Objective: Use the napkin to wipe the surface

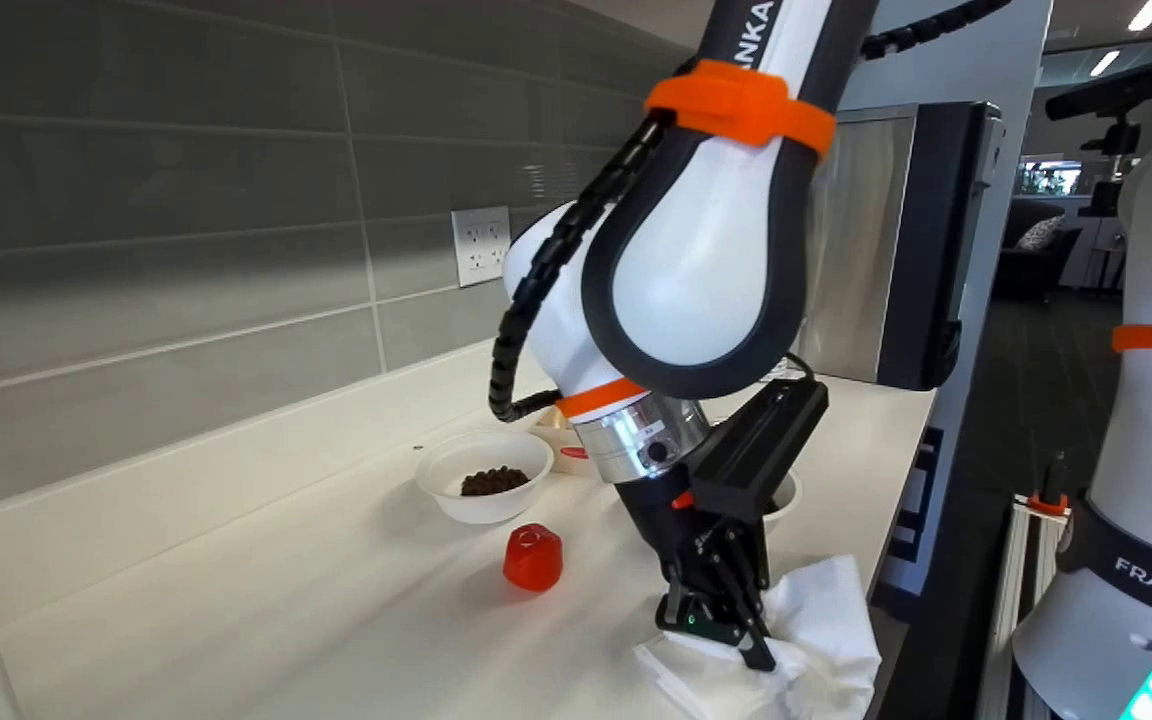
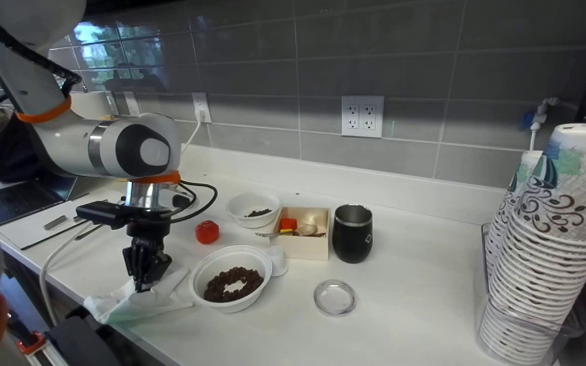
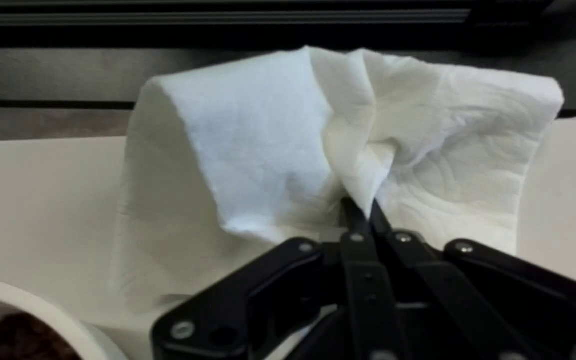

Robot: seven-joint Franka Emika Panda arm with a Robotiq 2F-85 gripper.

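In the wrist view, a white bowl (image 3: 43,314) of dark brown pieces (image 3: 18,340) cuts into the lower left corner, the nearest obstacle to my gripper (image 3: 366,214). In an exterior view, a clear round lid (image 2: 334,297) lies right of that bowl, near the centre. Farther back come a red faceted object (image 2: 207,232), an open wooden box (image 2: 300,249) of small items (image 2: 288,224), a black tumbler (image 2: 352,236) and a second white bowl (image 2: 242,203). Stacked patterned paper cups (image 2: 552,254) tower along the right edge.

The napkin (image 3: 263,150) is white, soft and creased. In the wrist view it spreads across the upper centre, overlapping the edge of the countertop (image 3: 43,200); its left side curls over in a loose flap, its right side lies flatter and wrinkled. My gripper's fingers are pressed together with a narrow, gathered fold clamped between their tips. In an exterior view, the napkin sits at the lower left, just beside the brown-filled bowl.

Underneath, the countertop is smooth, plain and off-white, stretching back to a grey tiled wall (image 2: 247,66) with a white power outlet (image 2: 362,117) above and right of centre. In an exterior view, a boxy steel-and-black unit (image 1: 856,240) stands in the upper right; beyond it, a dark chair (image 1: 1021,272) with a patterned cushion (image 1: 1041,232) sits far off.
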